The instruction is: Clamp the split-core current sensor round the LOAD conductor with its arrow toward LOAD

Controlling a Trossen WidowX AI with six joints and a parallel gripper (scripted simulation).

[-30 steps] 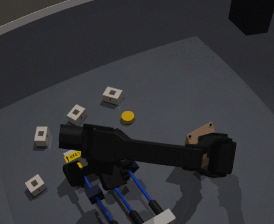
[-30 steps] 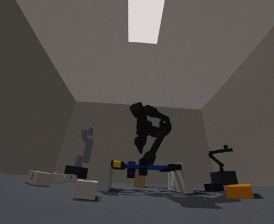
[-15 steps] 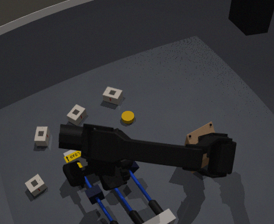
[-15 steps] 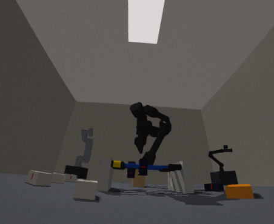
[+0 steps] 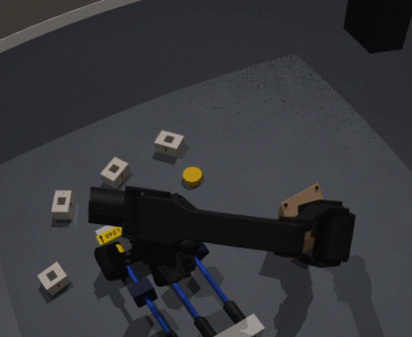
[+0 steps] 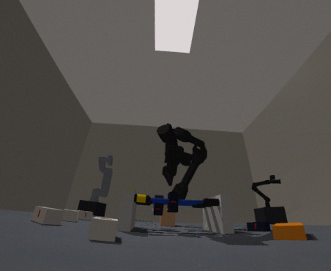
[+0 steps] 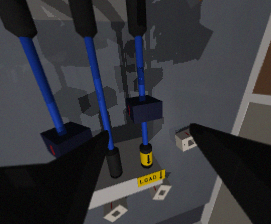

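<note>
A dark navy sensor (image 5: 142, 292) (image 6: 173, 202) (image 7: 145, 109) sits around the blue LOAD conductor (image 5: 161, 319) (image 6: 192, 202) (image 7: 145, 134) and looks closed; a red mark shows on its side, but I cannot make out its arrow or latch. The conductor's yellow sleeve (image 6: 141, 198) (image 7: 146, 157) carries an arrow, beside the yellow LOAD label (image 5: 109, 235) (image 7: 151, 178). My gripper (image 6: 169, 184) (image 7: 148, 130) is open and empty above the conductors, its fingers apart on either side of the sensor in the wrist view. In the top view the arm hides the fingertips.
Another navy block (image 5: 202, 251) (image 6: 158, 205) (image 7: 66, 139) sits on an outer conductor; the middle conductor (image 5: 185, 301) (image 7: 98, 90) is bare. Several white blocks (image 5: 169, 143) (image 6: 103, 229) (image 7: 186, 140), a yellow disc (image 5: 192, 176), an orange block (image 6: 289, 231) and a navy block (image 6: 258, 226) stand around.
</note>
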